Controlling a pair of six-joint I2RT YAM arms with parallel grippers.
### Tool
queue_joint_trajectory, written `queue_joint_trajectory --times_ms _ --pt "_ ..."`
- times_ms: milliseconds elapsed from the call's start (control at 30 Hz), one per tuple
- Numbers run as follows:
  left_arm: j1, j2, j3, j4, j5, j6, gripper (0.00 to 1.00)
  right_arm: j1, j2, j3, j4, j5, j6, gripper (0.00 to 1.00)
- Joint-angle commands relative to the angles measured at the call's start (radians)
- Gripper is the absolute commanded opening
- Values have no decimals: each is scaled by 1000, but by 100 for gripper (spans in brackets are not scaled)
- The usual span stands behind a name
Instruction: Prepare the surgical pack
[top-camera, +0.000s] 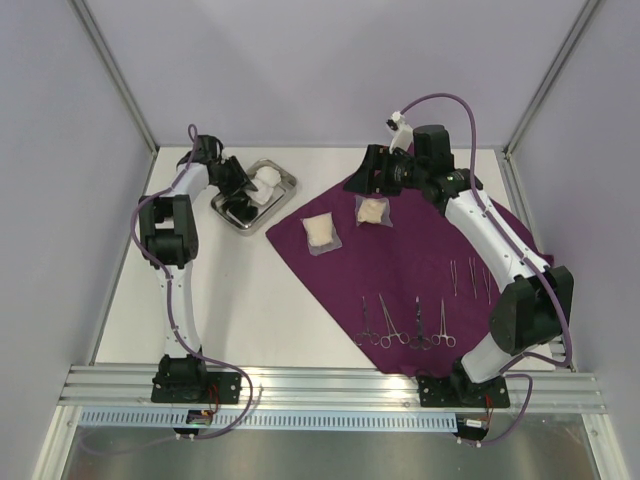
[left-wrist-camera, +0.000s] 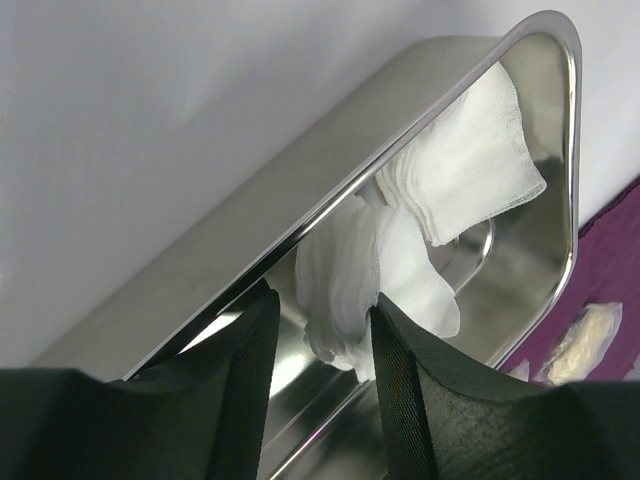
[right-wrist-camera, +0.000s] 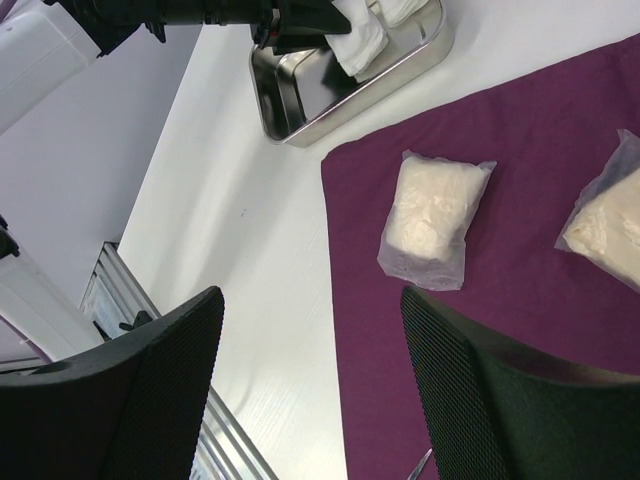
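The steel tray (top-camera: 278, 205) sits at the back left of the table, off the purple cloth (top-camera: 420, 270). White gauze pads (top-camera: 266, 181) lie in it. My left gripper (top-camera: 243, 200) reaches into the tray (left-wrist-camera: 300, 200), jaws apart. A crumpled gauze pad (left-wrist-camera: 345, 270) hangs between them, touching only the right finger (left-wrist-camera: 405, 380). Another pad (left-wrist-camera: 470, 165) leans on the tray's far wall. My right gripper (top-camera: 360, 183) hovers open over the cloth's back corner, nothing between its fingers (right-wrist-camera: 450, 380). Several steel clamps (top-camera: 400, 325) lie on the cloth's near edge.
Two bagged gauze packs (top-camera: 322, 233) (top-camera: 372, 211) lie on the cloth; the right wrist view shows them (right-wrist-camera: 430, 225) (right-wrist-camera: 605, 220). More thin instruments (top-camera: 470, 275) lie by the right arm. An aluminium rail (top-camera: 330, 385) runs along the near edge. Frame posts stand at the back corners.
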Motion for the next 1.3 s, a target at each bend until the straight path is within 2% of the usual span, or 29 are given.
queue_joint_trajectory --times_ms 0,200,367,500,533,600,633,733,767,967,1267 --pt "3 -34 39 -45 5 24 51 2 -2 46 13 -26 -4 74" --pt "4 -62 73 -97 28 -1 56 2 4 54 25 -43 6 74" --pt "4 -113 85 -154 -24 39 59 2 7 71 22 -57 5 74" --pt "-5 -171 84 -148 -76 128 48 2 9 64 18 -69 8 74" --pt "-13 -171 109 -149 -82 212 30 2 9 64 18 -72 10 74" --pt "-55 -154 152 -171 -96 315 9 2 10 64 16 -74 11 74" --pt "-71 -142 200 -192 -123 464 9 2 9 64 18 -75 11 74" --pt "-135 -61 342 -325 -200 686 9 4 6 63 13 -72 5 74" --pt "-148 -44 358 -339 -226 717 9 1 4 63 13 -71 3 74" --pt "-148 -2 354 -337 -327 742 7 2 -1 52 10 -69 -3 74" --pt "-149 83 349 -344 -260 736 9 2 -11 28 12 -61 -4 74"
